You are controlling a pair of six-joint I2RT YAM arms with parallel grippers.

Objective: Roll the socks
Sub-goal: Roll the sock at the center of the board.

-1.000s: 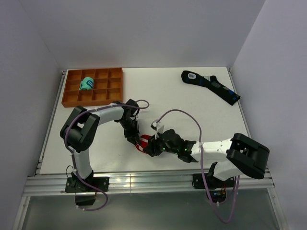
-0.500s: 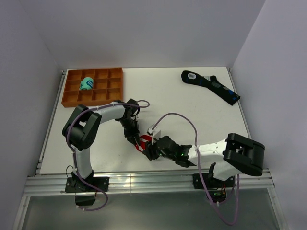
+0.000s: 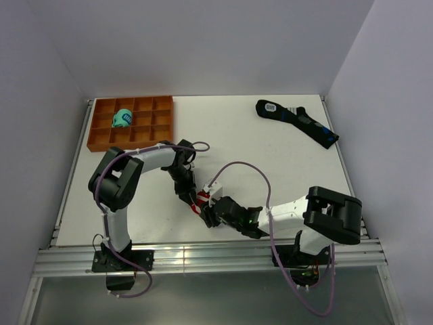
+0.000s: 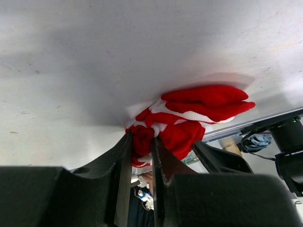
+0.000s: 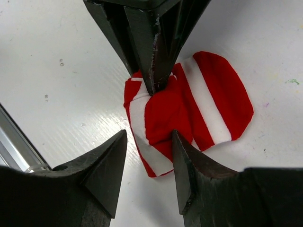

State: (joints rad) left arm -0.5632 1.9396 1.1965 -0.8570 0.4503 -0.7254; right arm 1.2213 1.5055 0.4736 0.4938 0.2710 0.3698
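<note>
Two arms converge near the front edge of the table [image 3: 270,149], and the socks [image 5: 208,106] lie between them as a partly folded red-and-white bundle. We judge the roll started but unfinished: one rounded end lies flat on the surface. The left gripper [image 4: 141,146] is clamped on a bunched fold of the socks. The right gripper [image 5: 148,135] stands apart, jaws straddling the bundle's near edge; we cannot confirm contact.
</note>
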